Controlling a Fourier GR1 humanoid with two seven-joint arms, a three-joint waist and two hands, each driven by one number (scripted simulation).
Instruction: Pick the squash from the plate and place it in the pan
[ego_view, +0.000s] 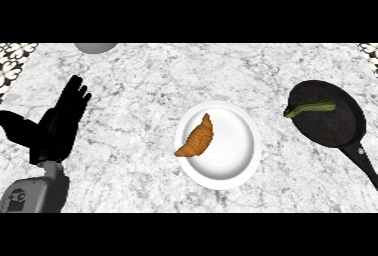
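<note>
A white plate (236, 165) sits in the middle of the marble counter with an orange-brown croissant (198, 137) lying on its left half. To the right, a black pan (332, 127) with its handle pointing to the lower right holds a green squash (310, 108), which lies across the pan's upper left rim. My left hand (55, 125) shows at the left, fingers straight and pointing up, well apart from the plate. My right hand shows nowhere.
A grey rounded object (96, 47) is partly cut off at the counter's far edge, upper left. Patterned tile (15, 60) borders the top corners. Bare marble lies between my left hand and the plate.
</note>
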